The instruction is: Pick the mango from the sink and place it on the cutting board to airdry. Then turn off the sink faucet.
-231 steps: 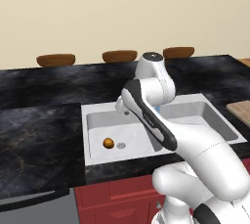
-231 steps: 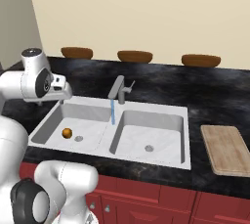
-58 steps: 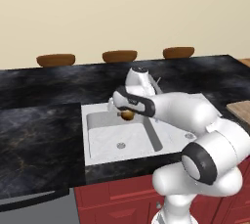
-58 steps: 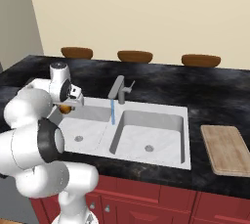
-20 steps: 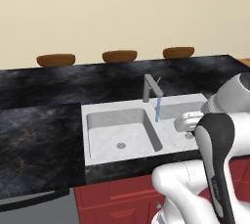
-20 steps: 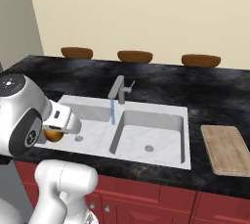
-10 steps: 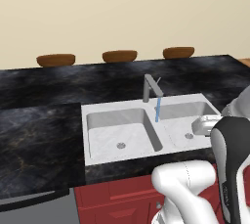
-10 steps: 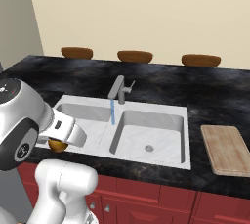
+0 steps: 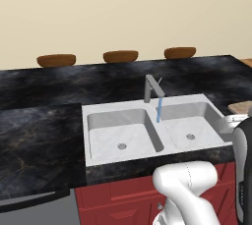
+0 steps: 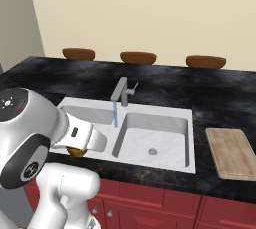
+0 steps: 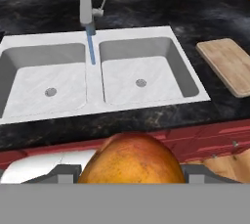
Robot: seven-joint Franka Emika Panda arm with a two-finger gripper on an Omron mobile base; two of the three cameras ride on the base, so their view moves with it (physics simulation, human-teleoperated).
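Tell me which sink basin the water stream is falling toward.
The stream from the sink faucet comes down at the divider between the two basins of the sink, on the edge of the left one in the hand view, not into the right basin with its drain.

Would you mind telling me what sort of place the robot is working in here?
It looks like a rendered home kitchen: a double-basin sink set in a black marbled counter, a faucet running water, a wooden cutting board, and red cabinets below.

Mango (image 11: 131, 158) now out of sink (image 11: 93, 100), w/ end effector (image 11: 129, 171).
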